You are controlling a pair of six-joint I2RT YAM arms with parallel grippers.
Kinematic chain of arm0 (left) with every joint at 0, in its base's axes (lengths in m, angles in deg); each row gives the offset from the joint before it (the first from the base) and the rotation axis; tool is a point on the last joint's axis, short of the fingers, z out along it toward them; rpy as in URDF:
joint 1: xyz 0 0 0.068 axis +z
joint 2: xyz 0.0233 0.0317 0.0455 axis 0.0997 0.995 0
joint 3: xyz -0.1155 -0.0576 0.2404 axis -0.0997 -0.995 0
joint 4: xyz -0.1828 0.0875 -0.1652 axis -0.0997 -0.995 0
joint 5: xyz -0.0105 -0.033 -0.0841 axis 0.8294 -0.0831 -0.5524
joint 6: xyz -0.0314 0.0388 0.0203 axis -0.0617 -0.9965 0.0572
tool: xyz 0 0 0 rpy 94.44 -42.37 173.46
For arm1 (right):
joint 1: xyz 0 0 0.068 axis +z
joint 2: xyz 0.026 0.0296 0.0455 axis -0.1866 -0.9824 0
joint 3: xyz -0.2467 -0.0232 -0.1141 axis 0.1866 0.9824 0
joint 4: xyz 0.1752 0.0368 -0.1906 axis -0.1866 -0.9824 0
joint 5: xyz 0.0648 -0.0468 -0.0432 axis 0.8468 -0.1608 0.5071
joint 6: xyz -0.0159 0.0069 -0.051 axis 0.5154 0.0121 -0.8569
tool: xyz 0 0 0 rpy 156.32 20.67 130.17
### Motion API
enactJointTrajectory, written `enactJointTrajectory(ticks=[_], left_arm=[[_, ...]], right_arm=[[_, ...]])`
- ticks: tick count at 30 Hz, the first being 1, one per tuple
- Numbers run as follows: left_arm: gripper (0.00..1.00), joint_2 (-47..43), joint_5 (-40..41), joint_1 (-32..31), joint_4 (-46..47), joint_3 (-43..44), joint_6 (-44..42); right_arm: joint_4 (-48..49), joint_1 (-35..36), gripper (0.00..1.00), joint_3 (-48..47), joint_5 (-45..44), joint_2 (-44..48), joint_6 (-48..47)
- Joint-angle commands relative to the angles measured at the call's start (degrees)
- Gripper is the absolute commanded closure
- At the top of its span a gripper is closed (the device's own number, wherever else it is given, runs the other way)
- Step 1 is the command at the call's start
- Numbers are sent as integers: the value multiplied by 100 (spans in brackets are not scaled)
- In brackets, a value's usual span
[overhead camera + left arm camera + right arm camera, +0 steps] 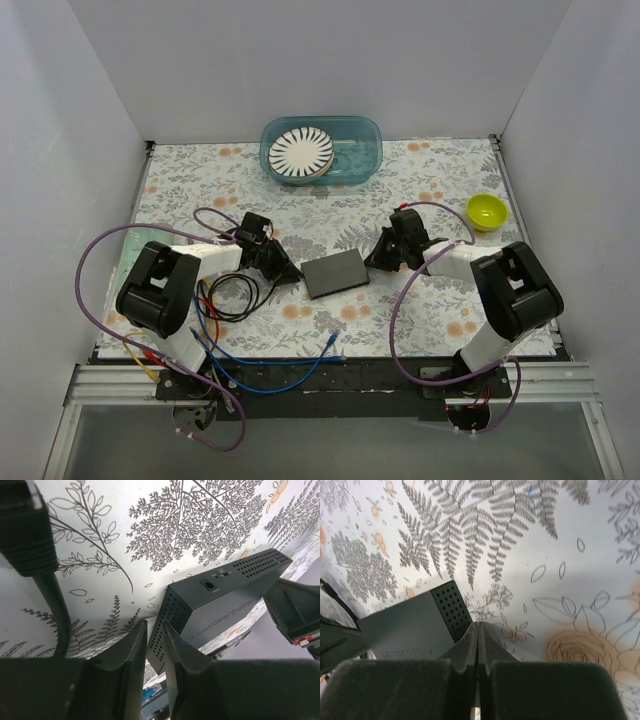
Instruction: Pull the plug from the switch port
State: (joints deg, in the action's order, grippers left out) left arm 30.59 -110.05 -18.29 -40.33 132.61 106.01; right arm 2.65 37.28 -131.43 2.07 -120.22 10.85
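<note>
The switch (336, 273) is a flat dark grey box lying on the flowered cloth between my two grippers. My left gripper (290, 272) is at its left end. In the left wrist view the jaws (155, 625) stand a narrow gap apart with nothing between them, just short of the switch's (220, 605) perforated corner. My right gripper (372, 262) is at the switch's right end, shut and empty; its tips (478, 624) are beside the perforated end (450, 611). The socket row is hidden. A blue cable's end (331, 340) lies on the cloth, apart from the switch.
A black cable loop (235, 297) lies left of the switch, under my left arm. The blue cable (300, 365) runs along the front edge. A blue tub (355, 160) holding a striped plate (302, 153) stands at the back. A yellow bowl (487, 211) sits at the right.
</note>
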Motion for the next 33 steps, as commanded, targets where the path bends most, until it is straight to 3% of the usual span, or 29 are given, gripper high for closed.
enactJointTrajectory(ticks=[1,15,19,24,25,27,28,29,30,31,32,33], left_arm=[[80,51,-185,-209,215,176,-37],[80,886,-97,-209,303,853,-99],[79,572,104,-209,154,775,24],[71,-368,622,-209,-241,695,-204],[65,-735,719,-209,-433,739,-274],[49,-1071,983,-209,-750,888,-449],[34,-1212,1097,-209,-891,976,-512],[2,-1475,1202,-209,-971,1037,-564],[2,-1590,1325,-209,-1154,1134,-626],[2,-1679,1387,-209,-1243,1170,-644],[2,-1827,1432,-209,-1305,1205,-688],[2,-1855,1484,-209,-1471,1292,-714]], right_arm=[[-525,626,99,246,966,275,250],[-771,643,99,668,641,654,171],[-1034,582,97,363,307,777,-101],[-2264,327,75,-631,-755,1084,-698],[-2379,318,71,-780,-1009,1250,-934],[-2607,318,61,-1168,-1581,1479,-1164],[-2600,310,57,-1230,-1722,1767,-1339],[-2539,318,51,-1221,-1933,1936,-1410],[-2329,327,47,-1178,-1996,2120,-1446],[-2162,327,29,-1090,-2022,2513,-1472],[-1977,336,2,-881,-1953,2718,-1620],[-1671,362,1,-765,-1952,3094,-1674]])
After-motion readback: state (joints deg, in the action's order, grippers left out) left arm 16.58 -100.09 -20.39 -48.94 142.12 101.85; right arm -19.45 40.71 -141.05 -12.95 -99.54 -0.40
